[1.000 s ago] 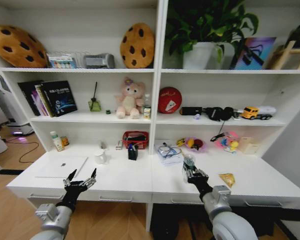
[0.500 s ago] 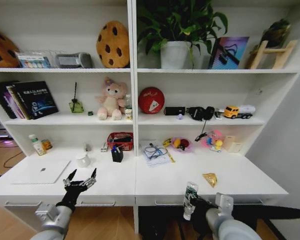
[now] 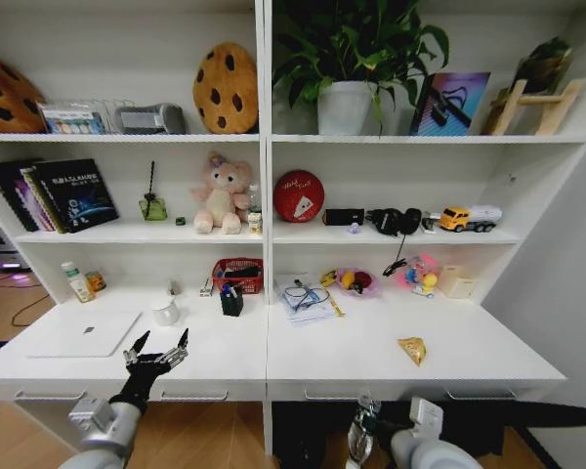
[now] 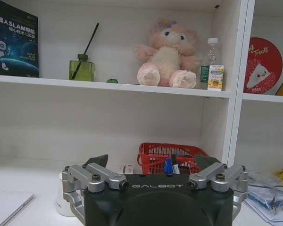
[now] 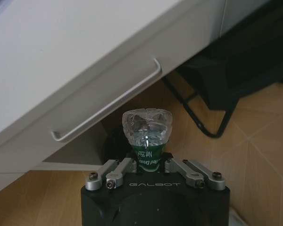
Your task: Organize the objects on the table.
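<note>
The small clear bottle [image 5: 146, 129] shows its base and green label, its cap end sticking out past the right gripper's fingers. The head view's bottom edge cuts off both arms. On the worktop [image 3: 352, 352], the red basket [image 3: 238, 275] holds contents too small to identify.

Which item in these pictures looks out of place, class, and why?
The small clear plastic bottle with a green label: the right tool grips it below the long white desk's edge, by a drawer handle, not on top.
</note>
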Tool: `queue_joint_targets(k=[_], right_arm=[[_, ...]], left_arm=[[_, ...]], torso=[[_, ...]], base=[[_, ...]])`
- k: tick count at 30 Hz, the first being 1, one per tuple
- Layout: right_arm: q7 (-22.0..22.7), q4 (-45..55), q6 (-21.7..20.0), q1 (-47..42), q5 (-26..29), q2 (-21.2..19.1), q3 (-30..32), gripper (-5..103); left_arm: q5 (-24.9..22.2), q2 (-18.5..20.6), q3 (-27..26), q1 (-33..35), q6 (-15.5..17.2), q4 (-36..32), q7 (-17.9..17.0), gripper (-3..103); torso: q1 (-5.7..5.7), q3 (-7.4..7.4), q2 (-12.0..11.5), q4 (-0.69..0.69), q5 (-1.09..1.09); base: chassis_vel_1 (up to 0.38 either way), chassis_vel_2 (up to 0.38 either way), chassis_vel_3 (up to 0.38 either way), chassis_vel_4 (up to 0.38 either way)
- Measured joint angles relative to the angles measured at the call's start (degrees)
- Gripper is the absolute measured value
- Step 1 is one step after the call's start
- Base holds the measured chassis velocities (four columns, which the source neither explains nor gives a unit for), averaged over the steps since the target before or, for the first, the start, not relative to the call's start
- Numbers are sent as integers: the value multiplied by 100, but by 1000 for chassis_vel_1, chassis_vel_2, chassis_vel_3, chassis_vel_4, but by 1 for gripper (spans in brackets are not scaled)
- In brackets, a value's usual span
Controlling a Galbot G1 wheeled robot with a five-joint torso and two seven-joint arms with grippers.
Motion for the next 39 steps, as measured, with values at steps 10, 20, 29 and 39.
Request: queue_joint_targets(k=[10,20,29,39], right_arm=[[-2291,-3172,78,575,-1774,298,-38,21],[-7135,-6172,1879,1208,-5630,329,-230,21],[-9525,-7979,4746,2089,-9126,785,-16,21],[-9341,-7911,5101,2487,-8830,1105,-180,18]], left_arm=[[0,0,1,0,0,0,1,100],[1,0,1,1,-1,0,2,100],[0,0,1,0,-1,1,1,100],[0,0,0,0,-1,1,0,100]], torso=[[0,0,0,1,-1],[0,0,0,-1,-1],[0,0,0,0,0],[0,0,0,-1,-1]], base=[[0,0,0,0],[0,0,0,0],[0,0,0,0],[0,0,0,0]])
